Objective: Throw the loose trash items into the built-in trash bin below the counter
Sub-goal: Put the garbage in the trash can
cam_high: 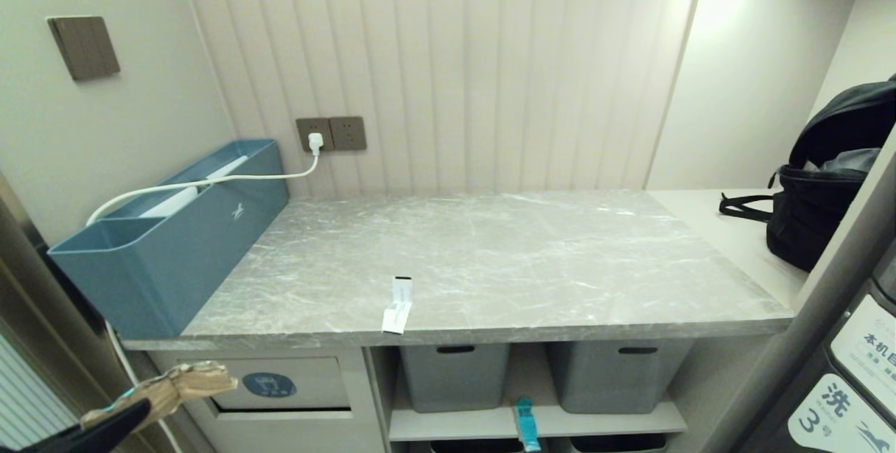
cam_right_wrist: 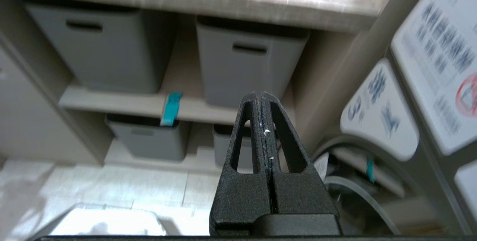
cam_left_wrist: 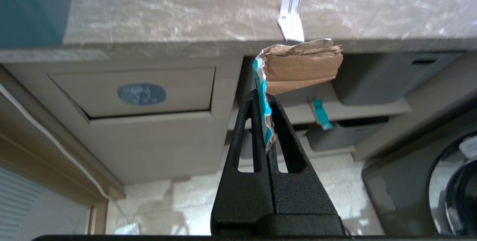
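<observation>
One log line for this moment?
left gripper: shut on cardboard piece | right gripper: shut, empty | paper strip: counter edge | bin flap: closed

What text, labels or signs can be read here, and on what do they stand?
"洗" and "3": white label on the grey appliance at right.
"本机": white label above it; the smaller lines are too small to read.
White bin icon, no words: blue sticker on the bin flap.
White horse logo, no words: blue box.
Barcodes on white strip and teal wrapper: unreadable.

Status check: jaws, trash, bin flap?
Left gripper shut on tan cardboard piece, low left of bin flap. Right gripper shut, empty. White paper strip on counter edge; teal wrapper on shelf. Flap closed.
</observation>
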{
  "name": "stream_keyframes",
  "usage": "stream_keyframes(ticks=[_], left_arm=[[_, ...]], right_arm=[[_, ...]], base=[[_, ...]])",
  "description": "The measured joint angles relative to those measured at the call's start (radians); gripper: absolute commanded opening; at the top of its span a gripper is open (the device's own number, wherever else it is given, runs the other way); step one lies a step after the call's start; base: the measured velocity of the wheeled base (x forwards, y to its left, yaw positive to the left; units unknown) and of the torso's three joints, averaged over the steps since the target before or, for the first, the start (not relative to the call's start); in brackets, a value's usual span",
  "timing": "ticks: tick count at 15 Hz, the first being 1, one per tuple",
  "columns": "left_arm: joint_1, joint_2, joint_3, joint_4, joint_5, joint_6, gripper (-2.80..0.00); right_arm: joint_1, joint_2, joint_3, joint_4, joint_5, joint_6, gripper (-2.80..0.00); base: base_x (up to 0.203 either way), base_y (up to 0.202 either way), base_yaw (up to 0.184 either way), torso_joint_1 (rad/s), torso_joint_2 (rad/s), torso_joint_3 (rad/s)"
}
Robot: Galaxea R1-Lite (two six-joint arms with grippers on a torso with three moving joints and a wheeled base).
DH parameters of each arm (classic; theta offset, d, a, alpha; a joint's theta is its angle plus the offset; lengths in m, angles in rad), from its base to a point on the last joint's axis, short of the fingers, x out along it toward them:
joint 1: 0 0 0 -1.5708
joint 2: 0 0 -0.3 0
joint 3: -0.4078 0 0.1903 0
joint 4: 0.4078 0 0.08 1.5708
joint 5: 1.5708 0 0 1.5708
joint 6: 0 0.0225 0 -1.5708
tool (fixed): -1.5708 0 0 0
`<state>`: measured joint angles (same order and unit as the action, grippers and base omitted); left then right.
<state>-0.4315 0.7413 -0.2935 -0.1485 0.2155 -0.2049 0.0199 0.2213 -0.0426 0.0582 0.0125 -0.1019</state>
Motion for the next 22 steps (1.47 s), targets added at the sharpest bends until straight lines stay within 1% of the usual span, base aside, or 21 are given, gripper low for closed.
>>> stream_keyframes(ticks=[1,2,3,5,7,8,11,13,14,15,16,18,19,20,21,22], left_arm=[[0.0,0.006,0.016,0.001,-0.006,0.0,-2.8],[0.0,0.015,0.022,-0.002,-0.008,-0.001,-2.8],[0.0,0.031,0.024,-0.009,-0.008,-0.004,-2.8],[0.0,0.058,0.013,-0.013,-0.004,-0.007,-2.8],[0.002,0.084,0.009,-0.006,-0.001,-0.012,-2.8],[0.004,0.094,0.02,-0.002,-0.002,-0.033,-2.8],[0.03,0.145,0.043,-0.003,-0.003,-0.14,-2.8],[0.108,0.21,0.03,-0.011,-0.017,-0.215,-2.8],[0.16,0.238,0.015,-0.014,-0.038,-0.247,-2.8],[0.23,0.265,-0.002,-0.015,-0.076,-0.268,-2.8],[0.307,0.286,-0.017,-0.016,-0.121,-0.274,-2.8],[0.454,0.328,-0.043,-0.044,-0.231,-0.259,-2.8],[0.501,0.349,-0.052,-0.084,-0.269,-0.239,-2.8],[0.545,0.369,-0.062,-0.149,-0.293,-0.208,-2.8],[0.57,0.386,-0.068,-0.204,-0.303,-0.178,-2.8],[0.581,0.397,-0.071,-0.232,-0.307,-0.167,-2.8]], right_arm=[[-0.007,-0.057,-0.01,0.074,0.004,0.002,-2.8],[-0.011,-0.107,-0.014,0.091,0.004,0.004,-2.8],[-0.013,-0.15,-0.013,0.085,0.002,0.006,-2.8],[-0.016,-0.191,0.005,0.023,0.001,0.024,-2.8],[-0.016,-0.211,0.011,0.014,0.0,0.029,-2.8],[-0.016,-0.217,0.013,0.014,-0.001,0.036,-2.8],[-0.016,-0.222,0.013,0.014,-0.002,0.046,-2.8],[-0.016,-0.223,0.013,0.014,-0.002,0.046,-2.8],[-0.016,-0.223,0.013,0.013,-0.002,0.046,-2.8],[-0.017,-0.223,0.013,0.014,-0.002,0.046,-2.8],[-0.017,-0.224,0.013,0.014,-0.002,0.046,-2.8],[-0.017,-0.223,0.013,0.013,-0.002,0.046,-2.8],[-0.017,-0.223,0.013,0.014,-0.002,0.046,-2.8],[-0.017,-0.223,0.013,0.014,-0.002,0.046,-2.8],[-0.017,-0.223,0.013,0.014,-0.002,0.046,-2.8],[-0.017,-0.223,0.013,0.014,-0.002,0.046,-2.8]], base=[[0.0,0.0,0.0,0.0,0.0,0.0],[0.0,0.0,0.0,0.0,0.0,0.0],[0.0,0.0,0.0,0.0,0.0,0.0],[0.0,0.0,0.0,0.0,0.0,0.0],[0.0,0.0,0.0,0.0,0.0,0.0],[0.0,0.0,0.0,0.0,0.0,0.0],[0.0,0.0,0.0,0.0,0.0,0.0],[0.0,0.0,0.0,0.0,0.0,0.0],[0.0,0.0,0.0,0.0,0.0,0.0],[0.0,0.0,0.0,0.0,0.0,0.0],[0.0,0.0,0.0,0.0,0.0,0.0],[0.0,0.0,0.0,0.0,0.0,0.0],[0.0,0.0,0.0,0.0,0.0,0.0],[0.0,0.0,0.0,0.0,0.0,0.0],[0.0,0.0,0.0,0.0,0.0,0.0],[0.0,0.0,0.0,0.0,0.0,0.0]])
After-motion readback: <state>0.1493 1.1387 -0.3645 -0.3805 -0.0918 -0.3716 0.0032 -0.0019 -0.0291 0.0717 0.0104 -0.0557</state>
